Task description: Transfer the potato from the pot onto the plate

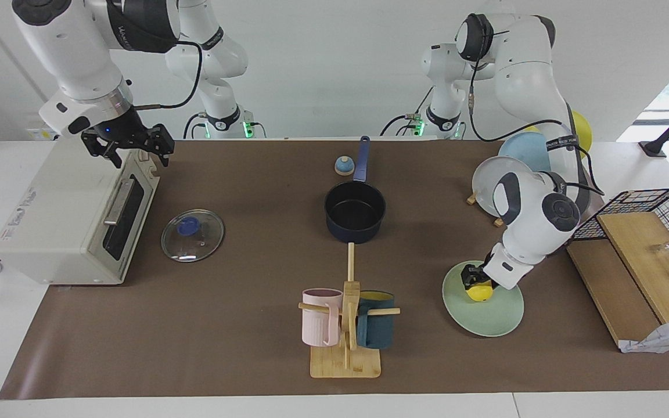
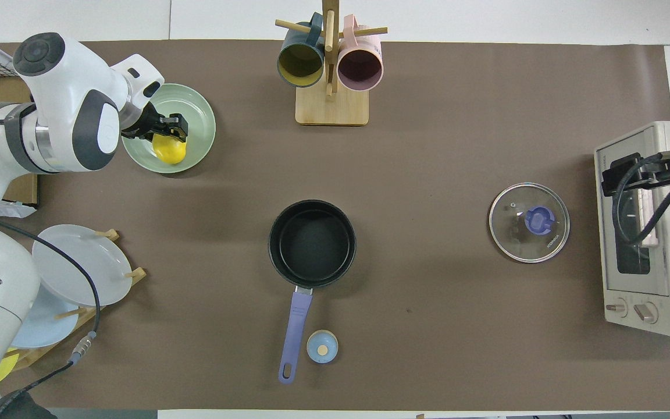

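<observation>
The left gripper [image 1: 474, 280] is found low over the plate [image 1: 488, 318], right at the potato [image 1: 479, 292]; whether its fingers are clamped on the potato or have let go cannot be told. The potato is seen resting on the plate, on the part nearer the robots; the plate lies toward the left arm's end of the table, well apart from the pot [image 1: 355, 217], which stands empty at mid-table with its handle turned toward the robots. The step in hand is judged to be the release, the transfer itself being all but done; next, a full letting-go and a straight lift clear are called for, so the potato is not rolled off. The right gripper [image 1: 131, 145] is kept waiting, spread wide, over the toaster oven [image 1: 61, 220].
</observation>
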`<state>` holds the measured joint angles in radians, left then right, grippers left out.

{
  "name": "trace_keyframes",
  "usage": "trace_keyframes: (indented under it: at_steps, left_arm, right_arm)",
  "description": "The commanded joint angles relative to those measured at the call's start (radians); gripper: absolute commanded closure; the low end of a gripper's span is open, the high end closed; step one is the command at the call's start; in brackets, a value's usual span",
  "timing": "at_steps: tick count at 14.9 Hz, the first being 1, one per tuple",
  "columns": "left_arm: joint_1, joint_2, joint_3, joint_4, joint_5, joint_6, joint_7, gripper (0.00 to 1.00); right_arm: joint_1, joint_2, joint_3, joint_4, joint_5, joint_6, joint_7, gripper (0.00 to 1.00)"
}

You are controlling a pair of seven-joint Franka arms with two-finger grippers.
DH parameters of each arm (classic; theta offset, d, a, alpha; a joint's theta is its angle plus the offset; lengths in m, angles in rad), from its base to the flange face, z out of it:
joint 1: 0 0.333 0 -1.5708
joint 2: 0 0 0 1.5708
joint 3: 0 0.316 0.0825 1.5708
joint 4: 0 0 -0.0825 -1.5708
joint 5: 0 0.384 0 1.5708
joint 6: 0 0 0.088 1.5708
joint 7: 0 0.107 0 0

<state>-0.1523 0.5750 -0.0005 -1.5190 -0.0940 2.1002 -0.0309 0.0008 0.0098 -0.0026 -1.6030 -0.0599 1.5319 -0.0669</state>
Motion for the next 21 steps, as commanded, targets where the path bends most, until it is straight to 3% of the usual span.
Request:
trace_keyframes:
  at_steps: [1,6,12,15,19,21]
  left_arm:
    - [0.006,-0.049,0.011,-0.014,0.017,0.003,0.014,0.0]
    - [0.01,-0.26,0.066,0.0,0.017,-0.161,-0.032,0.0]
    - [0.02,-0.519,0.093,-0.012,0.035,-0.48,-0.037,0.0]
    - [0.011,-0.596,0.091,-0.058,0.06,-0.564,-0.041,0.0]
    - [0.039,-0.673,0.074,-0.196,0.06,-0.554,-0.052,0.0]
    - [0.141,-0.664,-0.039,-0.188,0.06,-0.578,-0.05,0.0]
  right_arm:
    - [-0.008,-0.013,0.009,-0.006,0.014,0.007,0.018,0.0]
    - [-0.008,-0.013,0.009,-0.008,0.014,0.007,0.016,0.0]
    - [-0.008,-0.013,0.009,-0.008,0.014,0.007,0.015,0.0]
    - [-0.007,-0.013,0.01,-0.008,0.014,0.007,0.016,0.0]
    - [0.001,-0.014,0.012,-0.006,0.014,0.005,0.016,0.0]
    - [-0.001,-0.014,0.012,-0.006,0.014,0.007,0.016,0.0]
